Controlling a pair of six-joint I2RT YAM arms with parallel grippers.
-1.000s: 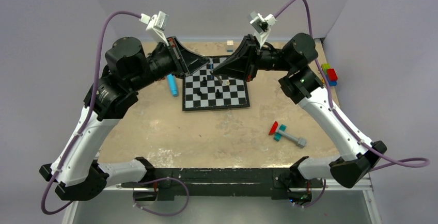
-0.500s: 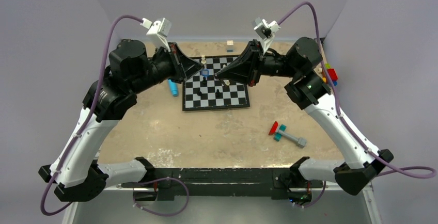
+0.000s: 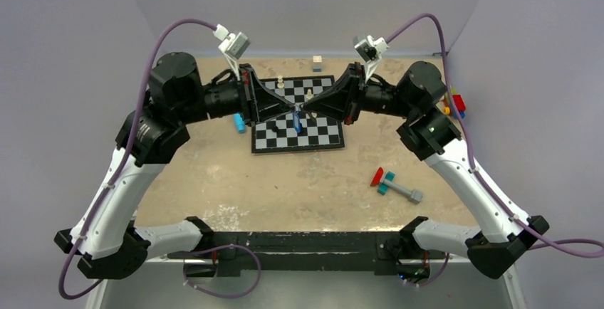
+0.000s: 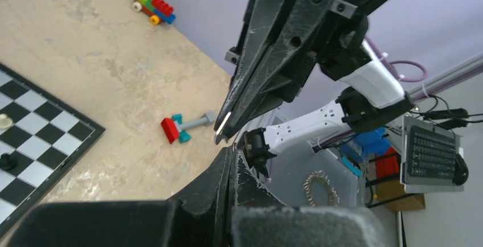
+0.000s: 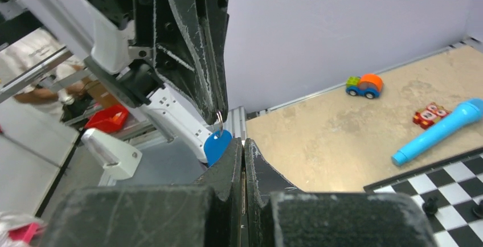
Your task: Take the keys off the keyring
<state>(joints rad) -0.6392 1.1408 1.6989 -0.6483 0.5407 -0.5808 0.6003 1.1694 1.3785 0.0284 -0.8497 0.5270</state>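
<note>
Both grippers meet tip to tip in the air above the chessboard (image 3: 324, 137). My left gripper (image 3: 291, 112) is shut on the thin silvery keyring (image 5: 219, 119), which hangs from its tips in the right wrist view. The blue-headed key (image 5: 216, 147) dangles from the ring; it also shows in the top view (image 3: 298, 124). My right gripper (image 3: 300, 112) is shut, its tip (image 5: 244, 143) right beside the key. A thin bright metal sliver (image 4: 225, 119) shows at its tip in the left wrist view; I cannot tell what it is.
Several chess pieces (image 3: 280, 81) stand on the board. A light-blue cylinder (image 3: 238, 123) lies left of it. A red-teal-grey toy bolt (image 3: 395, 184) lies at front right. Coloured blocks (image 3: 454, 101) sit at the right wall. A small block (image 3: 317, 60) is at the back.
Both grippers have swung toward the near side of the board and closed the gap between them. The blue key came along under the left gripper's tip. Both jaws stay shut.
</note>
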